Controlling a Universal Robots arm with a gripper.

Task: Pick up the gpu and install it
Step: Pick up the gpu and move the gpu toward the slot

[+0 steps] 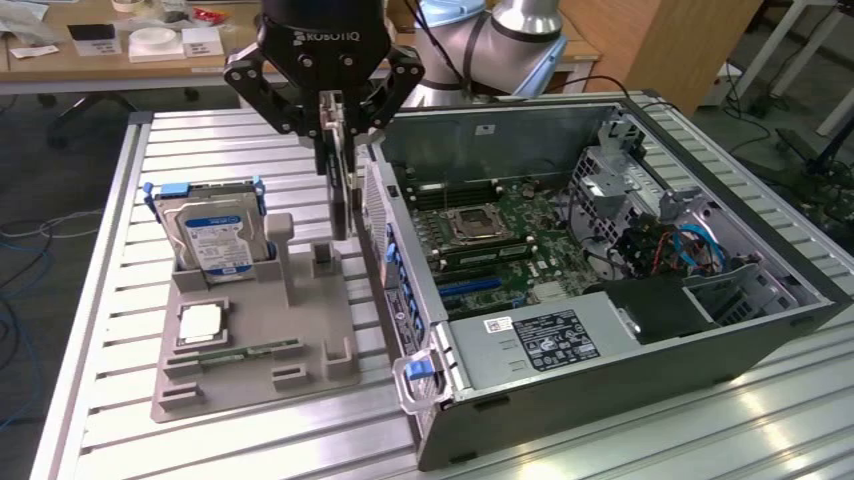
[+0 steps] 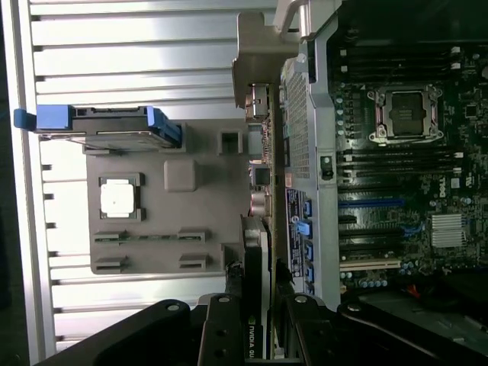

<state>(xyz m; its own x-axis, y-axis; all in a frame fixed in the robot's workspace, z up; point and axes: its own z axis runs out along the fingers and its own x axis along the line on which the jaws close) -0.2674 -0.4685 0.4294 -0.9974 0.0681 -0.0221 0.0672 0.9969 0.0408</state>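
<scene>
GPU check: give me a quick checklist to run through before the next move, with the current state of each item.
1. gpu clamped by the gripper: ok.
2. Card hanging upright, not tilted: ok.
3. Card's lower edge clear of the gray holder: cannot tell.
4. computer case side open, motherboard exposed: ok.
5. hard drive standing apart from the card: ok.

wooden desk point(image 1: 80, 66), wooden cabinet point(image 1: 661, 40), cables point(image 1: 24, 235) on floor point(image 1: 47, 165)
</scene>
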